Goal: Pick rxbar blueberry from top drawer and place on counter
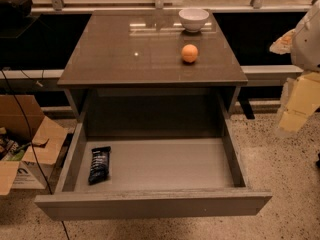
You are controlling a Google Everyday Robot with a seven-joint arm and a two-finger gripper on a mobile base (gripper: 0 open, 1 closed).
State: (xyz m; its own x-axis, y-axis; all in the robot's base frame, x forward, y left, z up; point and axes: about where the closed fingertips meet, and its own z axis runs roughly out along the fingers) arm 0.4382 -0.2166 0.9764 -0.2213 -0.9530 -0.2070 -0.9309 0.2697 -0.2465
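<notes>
The rxbar blueberry point(99, 164), a flat bar in a dark wrapper, lies on the grey bottom of the open top drawer point(165, 166), at its left side, lengthwise towards the front. The counter point(145, 54) is the glossy brown-grey top above the drawer. My gripper point(296, 108) hangs at the right edge of the view, beside the counter's right front corner and above the floor, well to the right of the drawer and far from the bar. It holds nothing that I can see.
An orange ball point(189, 53) and a white bowl point(193, 19) sit on the back right part of the counter. An open cardboard box point(27, 144) stands on the speckled floor at the left. A black cable point(30, 139) runs down past it.
</notes>
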